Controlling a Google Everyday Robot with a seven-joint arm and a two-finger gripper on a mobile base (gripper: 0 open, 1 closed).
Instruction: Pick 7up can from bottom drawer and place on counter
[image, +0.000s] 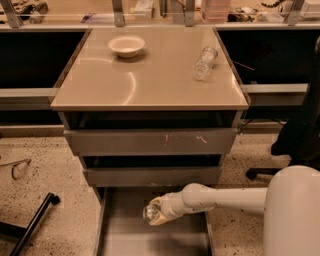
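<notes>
The bottom drawer is pulled open at the bottom of the camera view, with a flat grey floor. My gripper reaches in from the right on a white arm and is shut on the 7up can. The can's shiny silver end faces left, and it is held above the drawer floor, just below the middle drawer's front. The tan counter tops the cabinet, well above the gripper.
A white bowl and a clear plastic bottle lying on its side are on the counter. Two upper grey drawers are slightly open. A black chair stands at right. A black bar lies on the floor at left.
</notes>
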